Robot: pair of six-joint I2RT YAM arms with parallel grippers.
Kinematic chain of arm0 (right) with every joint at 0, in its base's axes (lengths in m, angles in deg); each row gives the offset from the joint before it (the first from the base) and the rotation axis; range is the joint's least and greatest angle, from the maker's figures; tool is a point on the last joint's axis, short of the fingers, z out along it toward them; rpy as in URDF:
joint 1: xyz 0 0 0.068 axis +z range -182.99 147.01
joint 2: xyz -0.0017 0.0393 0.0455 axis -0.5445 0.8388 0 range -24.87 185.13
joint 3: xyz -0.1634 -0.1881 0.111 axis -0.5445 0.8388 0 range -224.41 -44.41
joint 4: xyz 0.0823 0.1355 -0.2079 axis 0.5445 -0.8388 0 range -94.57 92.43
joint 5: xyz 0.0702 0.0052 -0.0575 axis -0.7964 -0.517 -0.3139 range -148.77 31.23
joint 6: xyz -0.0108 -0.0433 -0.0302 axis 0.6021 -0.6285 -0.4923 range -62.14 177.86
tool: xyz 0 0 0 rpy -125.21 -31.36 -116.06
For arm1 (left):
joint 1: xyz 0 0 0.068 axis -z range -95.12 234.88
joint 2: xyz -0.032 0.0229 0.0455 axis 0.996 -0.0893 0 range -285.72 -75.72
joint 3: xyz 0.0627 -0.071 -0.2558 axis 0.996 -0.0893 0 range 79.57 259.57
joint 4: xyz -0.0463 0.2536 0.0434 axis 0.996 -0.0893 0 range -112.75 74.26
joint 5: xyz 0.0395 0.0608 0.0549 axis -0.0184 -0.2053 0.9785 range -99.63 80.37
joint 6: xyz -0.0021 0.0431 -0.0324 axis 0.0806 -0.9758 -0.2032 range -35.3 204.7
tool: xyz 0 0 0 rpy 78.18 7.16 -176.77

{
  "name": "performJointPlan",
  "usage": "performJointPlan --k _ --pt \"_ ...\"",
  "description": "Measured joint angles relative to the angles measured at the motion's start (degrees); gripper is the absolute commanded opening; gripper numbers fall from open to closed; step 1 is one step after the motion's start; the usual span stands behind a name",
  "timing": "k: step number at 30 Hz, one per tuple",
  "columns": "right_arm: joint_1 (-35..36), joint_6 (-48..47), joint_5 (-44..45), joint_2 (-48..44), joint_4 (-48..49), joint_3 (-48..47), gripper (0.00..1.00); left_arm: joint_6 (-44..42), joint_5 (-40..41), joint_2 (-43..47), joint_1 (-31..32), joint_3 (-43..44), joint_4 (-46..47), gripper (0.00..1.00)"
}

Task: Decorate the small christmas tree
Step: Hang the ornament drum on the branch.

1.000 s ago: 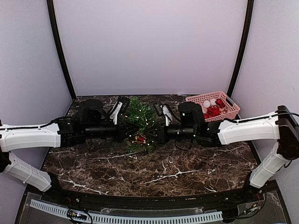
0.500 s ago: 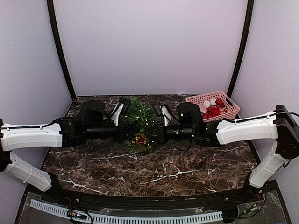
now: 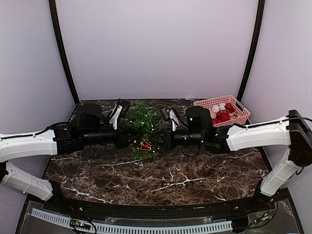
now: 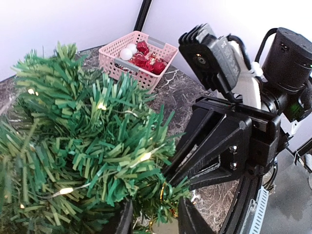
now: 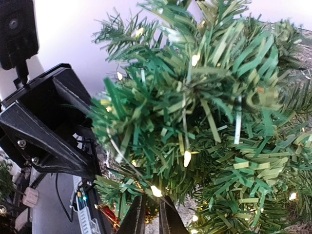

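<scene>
The small christmas tree point(image 3: 144, 122) stands at the back middle of the table, its tiny lights lit. It fills the left wrist view point(image 4: 83, 141) and the right wrist view point(image 5: 219, 122). A red ornament point(image 3: 145, 145) with a gold loop hangs low on its front and also shows in the right wrist view point(image 5: 108, 214). My left gripper point(image 3: 130, 138) reaches in from the left. Its jaws are open around low branches and a gold thread point(image 4: 169, 194). My right gripper point(image 3: 160, 139) reaches in from the right. Its fingers point(image 5: 137, 214) are nearly together on the gold loop.
A pink basket point(image 3: 237, 104) with red and white ornaments stands at the back right and also shows in the left wrist view point(image 4: 108, 57). The two grippers face each other closely across the tree's lower front. Purple walls close in the back and sides.
My left arm has drawn back a little to the left. The right arm and the red ornament have hardly moved.
</scene>
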Motion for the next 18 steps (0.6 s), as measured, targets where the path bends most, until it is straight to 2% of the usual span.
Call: performJointPlan --k 5,11,13,18 --pt "-0.11 0.83 0.00 -2.10 0.50 0.98 0.34 0.39 0.42 3.96 -0.24 -0.11 -0.79 0.46" --pt "-0.20 0.87 0.39 -5.25 0.39 2.62 0.46 1.22 0.72 7.50 -0.66 -0.37 -3.04 0.60" --pt "-0.26 0.87 0.68 -6.27 0.33 3.15 0.49 1.53 0.79 8.39 -0.98 -0.37 -3.72 0.70" --pt "-0.39 -0.09 2.25 -10.19 -1.44 3.93 0.63 2.34 0.90 10.16 -2.40 1.09 -9.07 0.86"
